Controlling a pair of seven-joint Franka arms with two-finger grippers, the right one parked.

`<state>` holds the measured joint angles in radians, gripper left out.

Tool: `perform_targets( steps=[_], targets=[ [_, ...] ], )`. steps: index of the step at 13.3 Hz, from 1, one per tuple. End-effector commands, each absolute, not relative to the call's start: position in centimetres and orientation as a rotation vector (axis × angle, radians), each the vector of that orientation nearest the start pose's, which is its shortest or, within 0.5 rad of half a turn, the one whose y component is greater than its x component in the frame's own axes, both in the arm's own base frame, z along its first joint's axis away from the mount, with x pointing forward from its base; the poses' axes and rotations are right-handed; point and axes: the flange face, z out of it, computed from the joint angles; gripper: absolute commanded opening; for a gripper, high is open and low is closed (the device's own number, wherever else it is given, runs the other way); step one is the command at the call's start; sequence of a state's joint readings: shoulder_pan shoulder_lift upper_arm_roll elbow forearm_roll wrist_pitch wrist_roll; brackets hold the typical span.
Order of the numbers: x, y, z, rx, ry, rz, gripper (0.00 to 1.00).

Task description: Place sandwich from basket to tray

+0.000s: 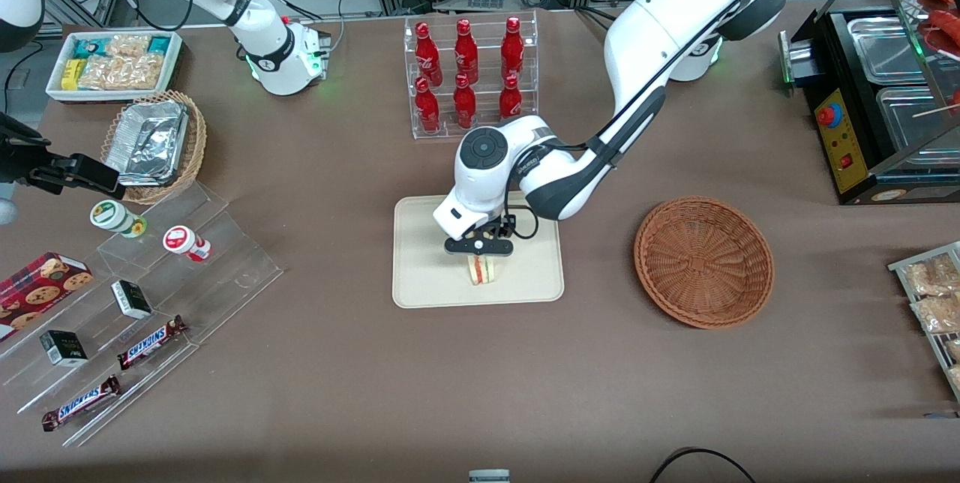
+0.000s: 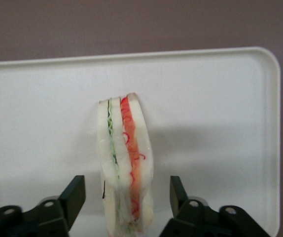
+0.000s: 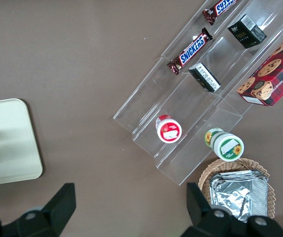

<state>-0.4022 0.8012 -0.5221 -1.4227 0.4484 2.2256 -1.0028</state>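
Observation:
The sandwich (image 1: 482, 270) (image 2: 126, 163) stands on its edge on the cream tray (image 1: 427, 273) (image 2: 220, 123), with its red and green filling lines showing. My left gripper (image 1: 481, 261) (image 2: 126, 186) hangs just above the tray and is open. One finger is on each side of the sandwich, with a gap between each pad and the bread. The reddish-brown basket (image 1: 703, 260) sits empty on the table beside the tray, toward the working arm's end. A corner of the tray (image 3: 8, 143) also shows in the right wrist view.
A clear rack of red bottles (image 1: 469, 78) stands farther from the front camera than the tray. Acrylic steps with snacks (image 1: 172, 265), a tan wicker basket with foil (image 1: 154, 142) and a white snack bin (image 1: 112, 63) lie toward the parked arm's end. A black appliance (image 1: 877, 93) is at the working arm's end.

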Motion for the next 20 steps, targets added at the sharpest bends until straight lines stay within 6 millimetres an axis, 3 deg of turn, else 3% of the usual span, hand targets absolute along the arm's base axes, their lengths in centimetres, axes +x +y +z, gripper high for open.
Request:
perform_targets(
  steps=[1, 4, 6, 10, 13, 15, 17, 18, 20],
  targets=[
    [53.1, -50.4, 32.4, -3.228, -0.082, -0.178, 1.0],
    [54.8, -46.2, 38.0, -3.146, -0.167, -0.203, 1.0],
    [56.3, -41.8, 41.7, -3.08, -0.255, -0.186, 1.0],
    [57.8, -35.4, 47.9, -3.083, -0.283, -0.137, 1.0],
    [58.5, -31.9, 50.3, -3.064, -0.346, -0.146, 1.0],
    [58.0, -30.8, 51.7, -3.04, -0.372, -0.122, 1.0],
    [58.7, -27.9, 52.5, -3.022, -0.409, -0.099, 1.0],
    [58.6, -27.3, 53.1, -3.044, -0.344, -0.078, 1.0],
    [59.1, -23.6, 54.3, -3.06, -0.291, -0.013, 1.0]
  ],
)
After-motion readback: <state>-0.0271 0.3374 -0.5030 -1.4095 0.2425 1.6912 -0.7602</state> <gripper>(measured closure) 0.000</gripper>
